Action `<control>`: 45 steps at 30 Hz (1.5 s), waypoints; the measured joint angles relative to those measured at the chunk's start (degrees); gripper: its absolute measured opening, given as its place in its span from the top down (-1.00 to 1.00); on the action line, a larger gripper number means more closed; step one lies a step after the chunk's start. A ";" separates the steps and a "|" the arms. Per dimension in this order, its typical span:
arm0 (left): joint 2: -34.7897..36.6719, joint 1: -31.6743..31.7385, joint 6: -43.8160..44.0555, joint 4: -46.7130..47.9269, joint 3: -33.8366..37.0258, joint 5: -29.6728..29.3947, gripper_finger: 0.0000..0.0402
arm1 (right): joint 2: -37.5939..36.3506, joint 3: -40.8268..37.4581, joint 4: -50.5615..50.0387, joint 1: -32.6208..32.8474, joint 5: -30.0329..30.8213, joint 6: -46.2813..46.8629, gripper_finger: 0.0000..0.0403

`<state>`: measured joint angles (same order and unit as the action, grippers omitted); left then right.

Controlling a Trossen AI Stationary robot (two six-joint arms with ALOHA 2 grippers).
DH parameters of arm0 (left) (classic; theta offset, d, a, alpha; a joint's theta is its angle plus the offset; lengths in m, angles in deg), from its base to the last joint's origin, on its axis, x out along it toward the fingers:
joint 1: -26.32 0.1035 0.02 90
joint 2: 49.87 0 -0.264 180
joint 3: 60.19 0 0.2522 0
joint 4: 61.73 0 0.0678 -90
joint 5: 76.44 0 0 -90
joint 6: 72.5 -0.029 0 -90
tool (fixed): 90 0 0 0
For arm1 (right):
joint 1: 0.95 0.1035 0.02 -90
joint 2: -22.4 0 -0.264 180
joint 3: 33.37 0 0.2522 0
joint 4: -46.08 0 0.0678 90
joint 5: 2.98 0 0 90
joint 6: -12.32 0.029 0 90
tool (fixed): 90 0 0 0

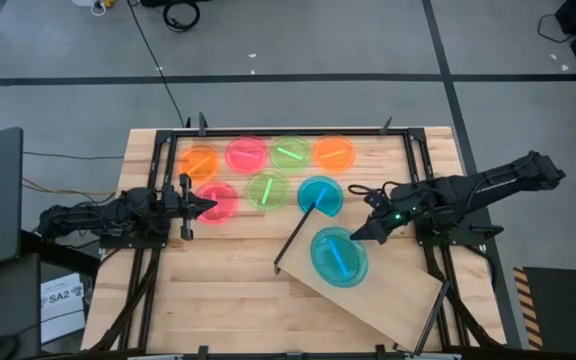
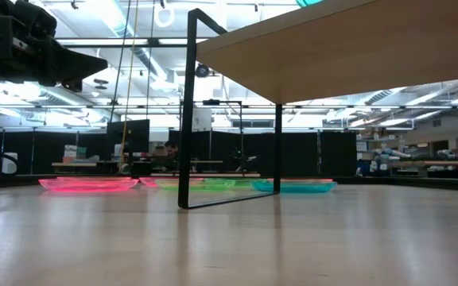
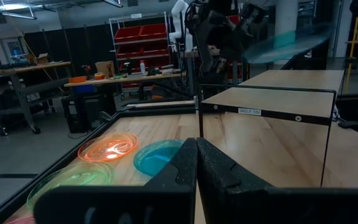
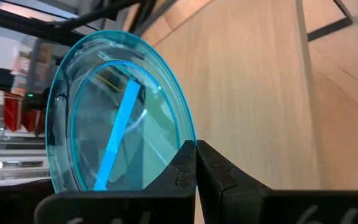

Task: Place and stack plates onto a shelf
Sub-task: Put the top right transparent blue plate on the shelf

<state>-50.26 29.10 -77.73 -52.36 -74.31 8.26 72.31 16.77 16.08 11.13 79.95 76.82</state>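
The right claw [image 4: 196,163] pinched the blue plate [image 4: 120,118] by its thin rim over the shelf [image 1: 388,295]; light, stiff, likely slippery plastic.

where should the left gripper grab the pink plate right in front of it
Probably by the rim on its left edge. The pink plate lies flat on the table and is shallow, so only the thin rim gives a hold. The left gripper hovers well above the plate, fingers shut, while a green plate crowds the opposite side.
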 joint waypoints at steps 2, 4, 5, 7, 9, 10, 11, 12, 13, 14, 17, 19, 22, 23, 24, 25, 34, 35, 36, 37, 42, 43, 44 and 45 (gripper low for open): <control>0.00 0.01 0.00 0.01 0.00 0.00 0.95 | 0.72 0.00 -0.11 -0.05 0.00 -0.27 0.97; 0.00 0.01 0.00 0.00 0.00 0.00 0.95 | 1.18 0.00 -0.30 -0.09 0.01 -0.82 0.97; 0.01 0.00 0.00 0.01 0.00 0.00 0.95 | 1.35 0.00 -0.27 -0.09 0.05 -1.24 0.97; 0.00 0.00 0.00 0.01 0.00 0.00 0.95 | 1.60 0.00 -0.19 -0.13 0.25 -1.59 0.97; 0.01 0.00 -0.01 0.04 0.00 0.00 0.95 | 1.60 0.00 -0.25 -0.15 1.16 -1.67 0.97; 0.00 -0.01 -0.02 0.04 0.00 0.00 0.95 | 1.60 0.00 -0.26 -0.15 1.79 -1.70 0.97; 0.02 0.01 -0.02 0.04 0.00 0.00 0.95 | 1.60 0.00 -0.27 -0.15 2.20 -1.89 0.97; 0.02 0.01 -0.02 0.04 0.00 0.00 0.95 | 1.60 0.00 -0.23 -0.15 2.56 -2.37 0.97; 0.00 0.00 -0.02 0.04 0.00 0.00 0.95 | 1.60 0.00 -0.16 -0.15 2.78 -3.05 0.97; 0.00 0.01 -0.02 0.04 0.00 0.02 0.95 | 1.60 0.00 -0.16 -0.15 2.90 -3.60 0.96; 0.01 -0.01 -0.02 0.06 0.00 0.00 0.95 | 1.60 0.00 -0.56 -0.15 4.13 -5.54 0.96; 0.01 -0.01 -0.02 0.04 0.00 0.00 0.95 | 1.60 0.00 -0.54 -0.15 4.73 -7.05 0.96; 0.02 0.01 -0.02 0.06 0.00 0.00 0.95 | 1.60 0.00 -0.54 -0.15 4.72 -8.28 0.96; 0.02 -0.01 -0.02 0.06 0.00 0.00 0.95 | 1.60 -0.02 -0.56 -0.15 4.72 -8.55 0.96; 0.01 0.01 -0.02 0.06 0.00 0.00 0.95 | 1.60 -0.02 -0.55 -0.15 4.72 -8.92 0.96; 0.02 -0.01 -0.02 0.06 0.00 0.00 0.95 | 1.60 -0.02 -0.56 -0.15 4.73 -9.19 0.96; 0.00 -0.01 -0.02 0.06 0.00 0.00 0.95 | 1.60 -0.02 -0.55 -0.15 4.72 -10.80 0.92; 0.00 0.01 -0.02 0.06 0.00 0.00 0.95 | 1.60 -0.02 -0.56 -0.15 4.72 -11.29 0.90; 0.00 0.00 -0.02 0.06 0.00 0.00 0.95 | 1.60 -0.02 -0.56 -0.15 4.72 -11.82 0.89; 0.01 -0.01 -0.02 0.06 0.00 0.00 0.95 | 1.60 -0.02 -0.56 -0.15 4.72 -12.08 0.88; 0.00 -0.01 -0.02 0.06 0.00 0.02 0.95 | 1.60 -0.02 -0.56 -0.15 4.72 -12.21 0.83; 0.00 0.00 -0.02 0.06 0.00 0.02 0.95 | 1.60 -0.02 -0.56 -0.15 4.72 -12.21 0.83; 0.01 0.00 -0.02 0.06 0.00 0.01 0.95 | 1.60 -0.02 -0.56 -0.15 4.72 -12.21 0.82; 0.00 0.00 -0.02 0.06 0.00 0.02 0.95 | 1.60 -0.02 -0.55 -0.15 4.72 -12.21 0.81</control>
<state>-50.25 29.10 -77.75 -52.31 -74.31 8.28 73.91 16.75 15.53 10.98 84.67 64.62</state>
